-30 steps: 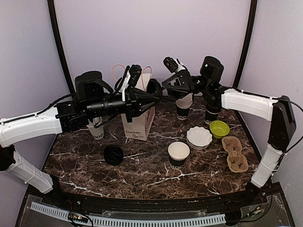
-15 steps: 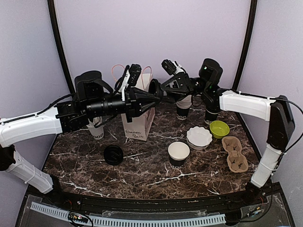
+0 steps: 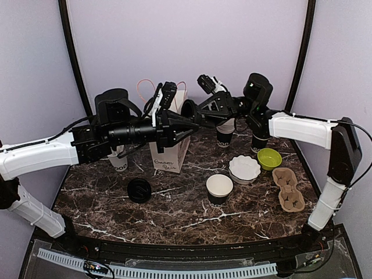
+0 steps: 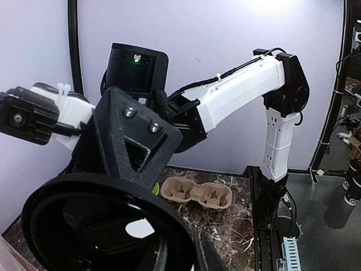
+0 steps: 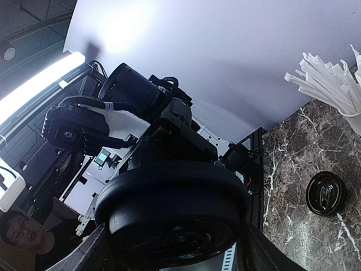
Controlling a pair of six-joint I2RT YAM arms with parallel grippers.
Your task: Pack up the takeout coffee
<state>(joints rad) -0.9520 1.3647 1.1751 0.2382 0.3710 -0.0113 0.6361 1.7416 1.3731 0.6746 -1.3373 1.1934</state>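
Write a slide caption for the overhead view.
Left gripper offers black lid to right gripper beside paper bag.

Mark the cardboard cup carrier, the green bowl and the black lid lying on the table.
cardboard cup carrier (image 3: 289,189): top external view, ridge between its two wells.
green bowl (image 3: 269,158): top external view, its inside.
black lid on the table (image 3: 139,190): top external view, centre of its top.

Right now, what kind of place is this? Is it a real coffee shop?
Probably a robot test booth dressed as a coffee counter: a marble-look table, a paper bag and a cardboard cup carrier, with plain walls close around.
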